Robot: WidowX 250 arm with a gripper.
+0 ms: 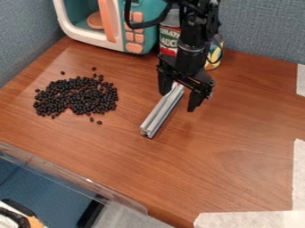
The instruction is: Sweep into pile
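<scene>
My gripper [177, 102] hangs over the upper middle of the table, its two fingers wide apart. A grey metal bar [159, 114] lies slantwise on the wood, its upper end between the fingers and its lower end pointing down and left. Space shows between the bar and the right finger. Left of the bar, small black beans [77, 95] form a broad, loose patch. A few single beans lie just off its upper and lower edges. Part of the bar's upper end is hidden under the gripper.
A toy microwave [140, 41] stands at the table's back left. Behind the arm are a red-labelled can [168, 43] and a yellow-labelled can [215, 55]. White tape [250, 219] runs along the lower right. A clear plastic edge [65, 175] borders the lower left.
</scene>
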